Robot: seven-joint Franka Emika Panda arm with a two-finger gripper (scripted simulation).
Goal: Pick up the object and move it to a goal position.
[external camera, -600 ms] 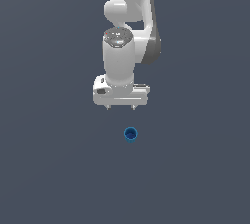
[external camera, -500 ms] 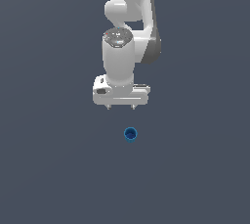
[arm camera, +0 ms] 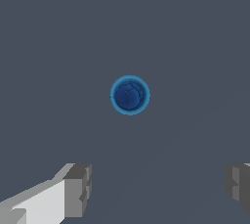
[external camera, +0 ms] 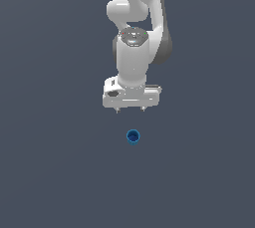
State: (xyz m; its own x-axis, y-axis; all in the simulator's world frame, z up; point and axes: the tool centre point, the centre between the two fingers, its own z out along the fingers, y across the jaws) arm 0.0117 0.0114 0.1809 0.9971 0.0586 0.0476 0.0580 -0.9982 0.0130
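Observation:
The object, a small blue cup point(external camera: 133, 136) with a round rim, stands upright on the grey floor, seen from above in the wrist view point(arm camera: 129, 95). My white gripper point(external camera: 130, 109) hangs above the floor and a little behind the cup, apart from it. Its two fingers point(arm camera: 78, 189) are spread wide and hold nothing. In the wrist view the gripper point(arm camera: 158, 186) shows only its two grey fingertips, with the cup beyond them and between their lines.
A plain dark grey floor point(external camera: 60, 172) spreads all around the cup and the arm. No other object shows in either view.

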